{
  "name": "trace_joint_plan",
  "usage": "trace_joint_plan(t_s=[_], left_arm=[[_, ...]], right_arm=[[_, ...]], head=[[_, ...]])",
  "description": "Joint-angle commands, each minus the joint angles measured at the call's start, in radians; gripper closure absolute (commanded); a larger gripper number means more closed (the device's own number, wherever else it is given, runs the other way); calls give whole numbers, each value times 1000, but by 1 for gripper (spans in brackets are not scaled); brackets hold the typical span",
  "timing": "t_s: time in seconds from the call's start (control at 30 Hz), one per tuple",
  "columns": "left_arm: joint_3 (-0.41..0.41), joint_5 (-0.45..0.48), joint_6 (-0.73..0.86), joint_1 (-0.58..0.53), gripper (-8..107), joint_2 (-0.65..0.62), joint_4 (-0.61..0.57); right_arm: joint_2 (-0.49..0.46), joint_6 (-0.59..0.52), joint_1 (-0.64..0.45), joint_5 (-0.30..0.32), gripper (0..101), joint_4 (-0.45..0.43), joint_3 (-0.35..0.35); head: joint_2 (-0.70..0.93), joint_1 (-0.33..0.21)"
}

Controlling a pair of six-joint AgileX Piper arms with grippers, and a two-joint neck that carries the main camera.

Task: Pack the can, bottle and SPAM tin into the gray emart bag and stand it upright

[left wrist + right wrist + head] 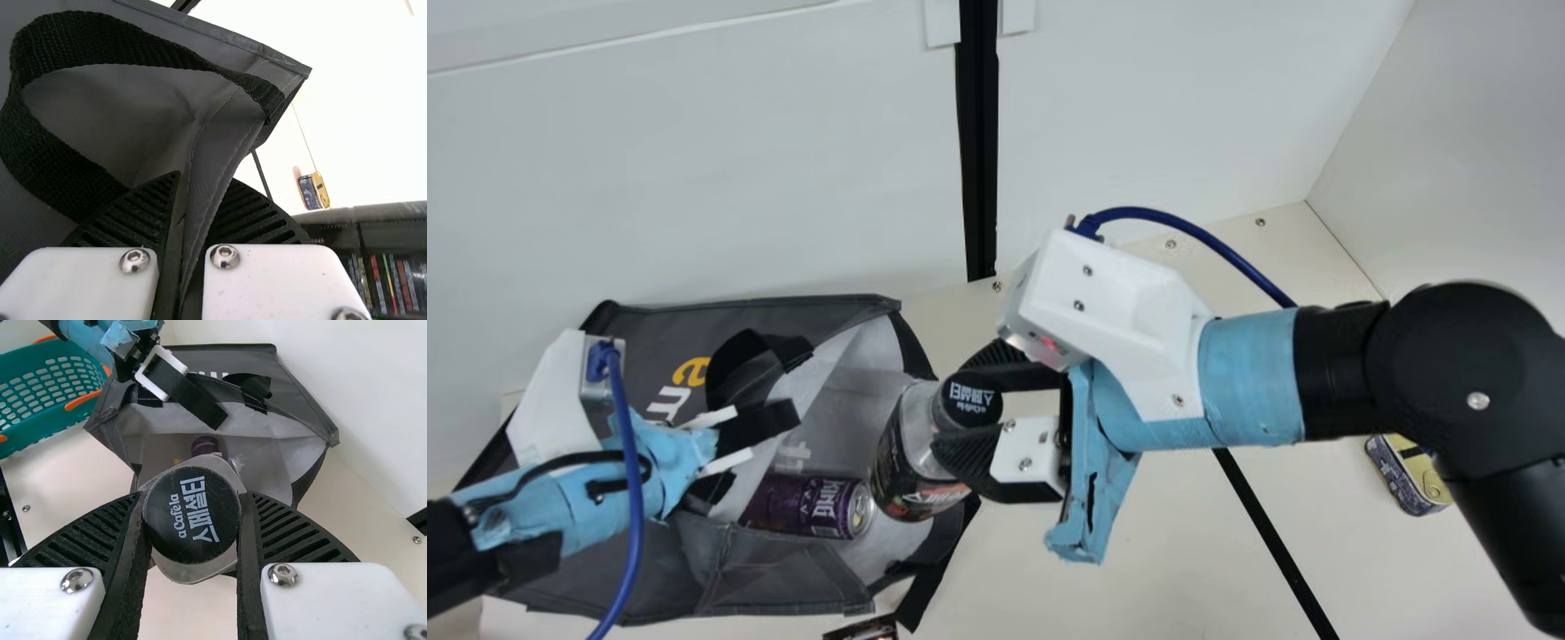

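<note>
So, the gray emart bag (774, 578) lies on its side at left, mouth to the right; L gripper (203, 183) is clamped on its fabric edge & should hold firm so the mouth doesn't fold w/ the push. The bottle (903, 471) is at that mouth, neck pinched in the R gripper (965, 404): slide it in base first, in line w/ the opening, & let go only once well inside, else it may roll out. The can (809, 505) lies inside, just beside the bottle's base, so prob. ease past on its far side. SPAM tin (1409, 480) is outside at right, for later.
</note>
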Motion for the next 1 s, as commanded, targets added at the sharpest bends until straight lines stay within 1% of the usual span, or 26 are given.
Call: trace_joint_plan(t_s=[0.0, 0.43, 0.97], left_arm=[[0, 0, 0, 0, 107, 0, 0], [0, 0, 0, 0, 107, 0, 0], [0, 0, 0, 0, 107, 0, 0]], right_arm=[[0, 1, 1, -3, 101, 4, 0], [27, -13, -10, -3, 101, 45, 7], [87, -73, -45, -3, 101, 94, 40]], head=[[-1, -23], [-1, -23], [-1, -23]])
